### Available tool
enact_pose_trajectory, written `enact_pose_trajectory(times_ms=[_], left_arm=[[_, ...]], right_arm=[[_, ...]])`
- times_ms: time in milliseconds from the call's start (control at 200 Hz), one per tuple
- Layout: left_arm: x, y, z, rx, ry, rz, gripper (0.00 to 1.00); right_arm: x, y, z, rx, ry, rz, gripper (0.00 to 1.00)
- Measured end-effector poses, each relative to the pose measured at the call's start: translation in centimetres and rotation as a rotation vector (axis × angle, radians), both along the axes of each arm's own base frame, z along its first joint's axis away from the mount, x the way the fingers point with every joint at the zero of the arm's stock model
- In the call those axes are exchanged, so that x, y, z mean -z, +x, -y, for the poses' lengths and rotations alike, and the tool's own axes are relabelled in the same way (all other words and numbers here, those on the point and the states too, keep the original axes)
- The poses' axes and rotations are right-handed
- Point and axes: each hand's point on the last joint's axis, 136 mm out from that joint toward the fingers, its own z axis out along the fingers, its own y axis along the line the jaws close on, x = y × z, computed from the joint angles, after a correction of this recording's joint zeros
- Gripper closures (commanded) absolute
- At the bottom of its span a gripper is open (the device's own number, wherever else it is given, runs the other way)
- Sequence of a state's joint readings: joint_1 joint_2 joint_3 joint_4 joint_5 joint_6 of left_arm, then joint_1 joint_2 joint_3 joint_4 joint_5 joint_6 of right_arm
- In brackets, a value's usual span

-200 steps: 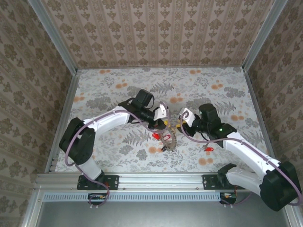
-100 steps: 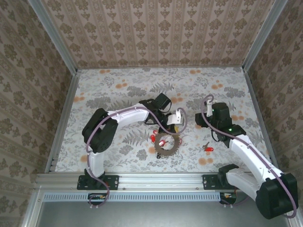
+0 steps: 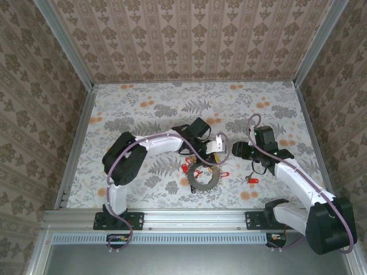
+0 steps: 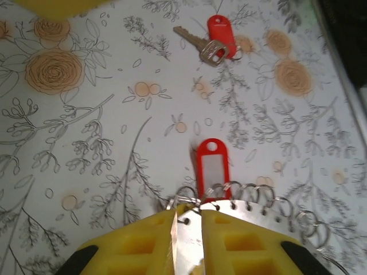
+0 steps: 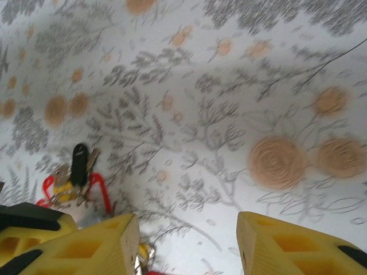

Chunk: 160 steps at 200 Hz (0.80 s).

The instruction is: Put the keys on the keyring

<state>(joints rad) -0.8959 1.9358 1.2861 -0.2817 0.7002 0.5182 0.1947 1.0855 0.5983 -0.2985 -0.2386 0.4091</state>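
Metal, thin, stiff and probably slippery, the keyring [image 3: 202, 187] lies flat just nearside of the table's middle and is best pinched at its rim; the light keys [image 3: 186, 167] are best taken by their plastic heads. The left gripper [image 4: 187, 213] has its jaws a slit apart over that rim, grip unclear, while the right gripper [image 5: 186, 226] gapes empty. I count one ring and one loose red key [image 3: 252, 181] on its right-edge side; the rest are too bunched to count.

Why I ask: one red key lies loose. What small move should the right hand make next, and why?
Probably move the open right hand left towards the keyring's rim: it holds nothing, and the keyring is best pinched there.
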Motion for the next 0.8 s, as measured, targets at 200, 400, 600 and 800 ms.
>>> enact_pose_trajectory(times_ms=[200, 400, 600, 800], left_arm=[[-5.9, -0.7, -1.7, -0.108, -0.202, 0.047, 0.78], [-10.0, -0.7, -4.4, -0.304, -0.342, 0.072, 0.68], [-7.6, 0.3, -8.3, -0.637, -0.267, -0.061, 0.63], [-4.9, 0.8, -13.1, -0.947, -0.222, -0.180, 0.27]], right_arm=[[1.6, -1.4, -2.7, -0.109, 0.116, -0.113, 0.51], [4.1, -3.4, -5.6, -0.254, 0.114, -0.229, 0.48], [5.3, -2.9, -7.8, -0.357, 0.086, -0.273, 0.48], [6.1, -2.0, -9.3, -0.414, 0.057, -0.297, 0.48]])
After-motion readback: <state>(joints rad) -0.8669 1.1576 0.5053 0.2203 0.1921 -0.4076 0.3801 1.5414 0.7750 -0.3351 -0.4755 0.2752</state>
